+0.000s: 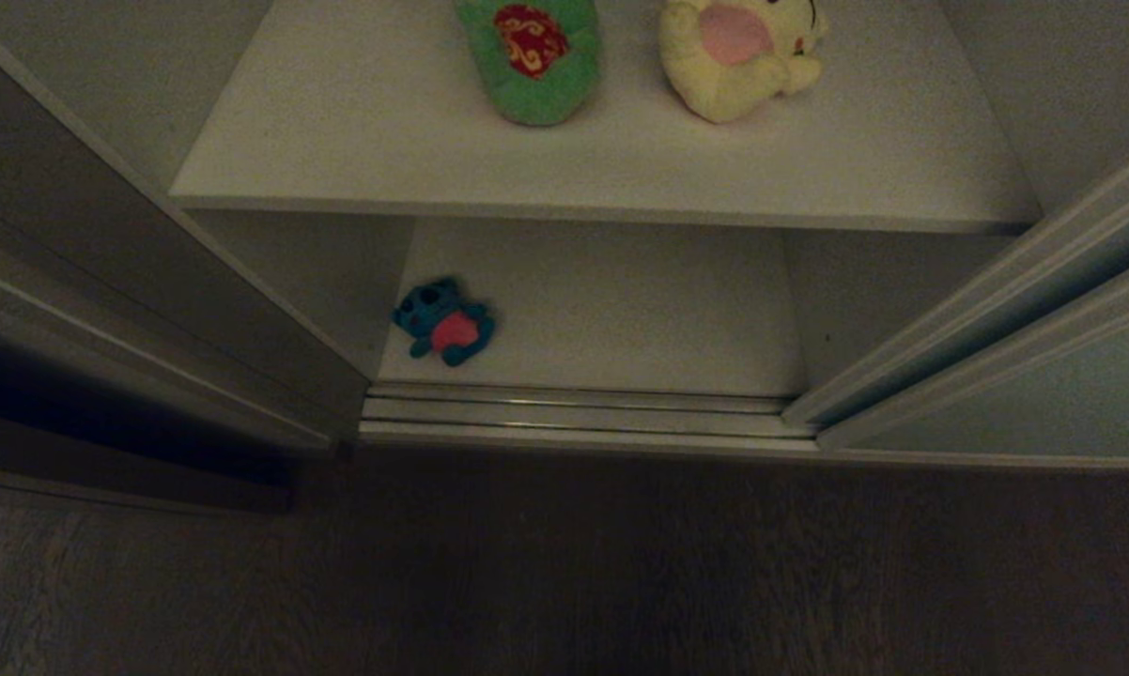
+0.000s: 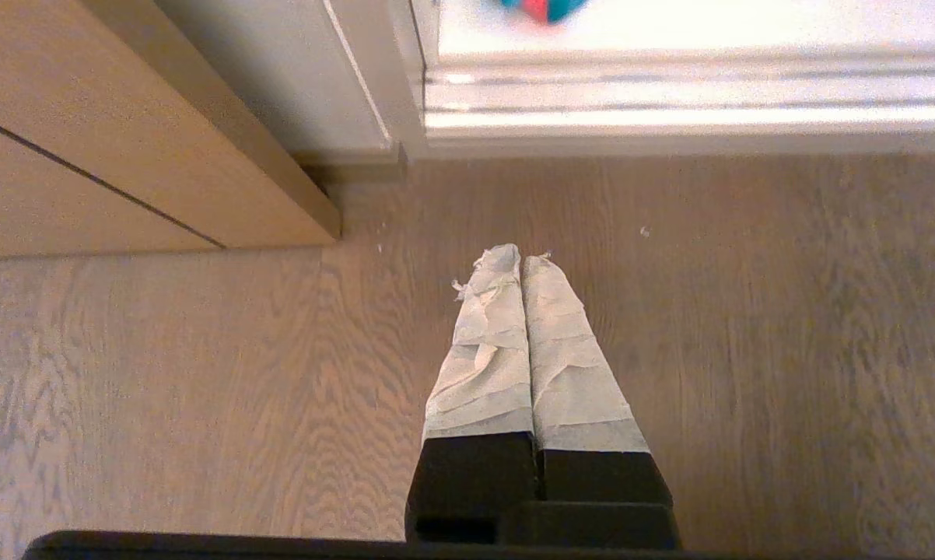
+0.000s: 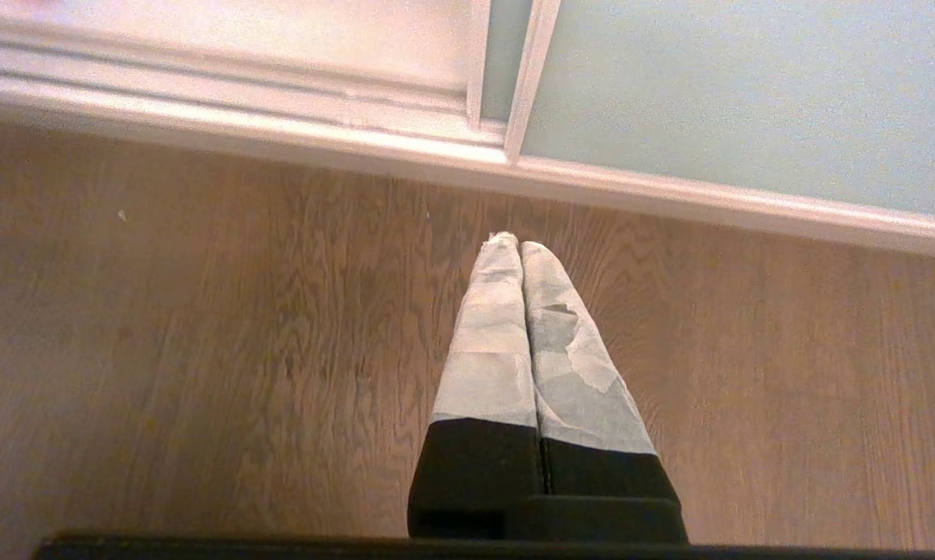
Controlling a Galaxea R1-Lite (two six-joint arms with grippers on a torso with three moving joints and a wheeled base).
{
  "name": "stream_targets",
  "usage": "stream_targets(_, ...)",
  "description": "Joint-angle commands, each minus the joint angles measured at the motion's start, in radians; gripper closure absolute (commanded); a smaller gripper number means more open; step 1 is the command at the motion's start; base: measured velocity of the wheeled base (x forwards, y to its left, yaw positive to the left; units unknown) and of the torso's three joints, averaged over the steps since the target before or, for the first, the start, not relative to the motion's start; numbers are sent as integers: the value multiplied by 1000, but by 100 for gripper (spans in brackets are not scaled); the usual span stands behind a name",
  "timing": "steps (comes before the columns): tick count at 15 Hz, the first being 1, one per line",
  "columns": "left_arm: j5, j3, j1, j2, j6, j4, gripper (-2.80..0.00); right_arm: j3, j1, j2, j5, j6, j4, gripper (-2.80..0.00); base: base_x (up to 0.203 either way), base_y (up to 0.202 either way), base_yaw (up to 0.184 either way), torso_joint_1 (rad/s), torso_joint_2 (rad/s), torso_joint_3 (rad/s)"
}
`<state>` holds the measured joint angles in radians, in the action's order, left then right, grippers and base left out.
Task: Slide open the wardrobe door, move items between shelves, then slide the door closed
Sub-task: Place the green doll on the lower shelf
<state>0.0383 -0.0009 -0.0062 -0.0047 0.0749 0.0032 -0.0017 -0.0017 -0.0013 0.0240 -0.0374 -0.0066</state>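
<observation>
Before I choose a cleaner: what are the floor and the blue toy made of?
Floor: looks like wood or wood-look laminate, matte, with visible grain lines. Blue toy: seems soft plush fabric with a pink belly, lying limp on the lower shelf.

Top edge of head view is cutting off green frog [image 1: 534, 58] and yellow toy [image 1: 741, 54]. In left wrist view only blurred sliver of blue toy [image 2: 544, 8] is showing.

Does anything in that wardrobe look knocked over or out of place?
Only slightly: the blue toy lies on its back, alone on the lower shelf, while the green toy and the yellow toy share the upper shelf. Nothing looks damaged.
</observation>
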Motion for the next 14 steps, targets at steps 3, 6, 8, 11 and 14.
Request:
stream_targets(3,0,1,0,5,-3,0,0,0,0,0,1,-1,0,0,0,0,0,2,6,204)
stream_targets(6,0,1,0,5,-3,0,0,0,0,0,1,-1,0,0,0,0,0,3,-1,201)
stream_targets(8,0,0,0,5,-3,0,0,0,0,0,1,-1,0,0,0,0,0,4,-4,204)
stream_targets(11,0,-1,0,5,-5,0,0,0,0,0,1,-1,-1,0,0,0,0,1,1,201)
stream_targets(14,0,-1,0,5,-3,0,0,0,0,0,1,-1,0,0,0,0,0,4,2,176)
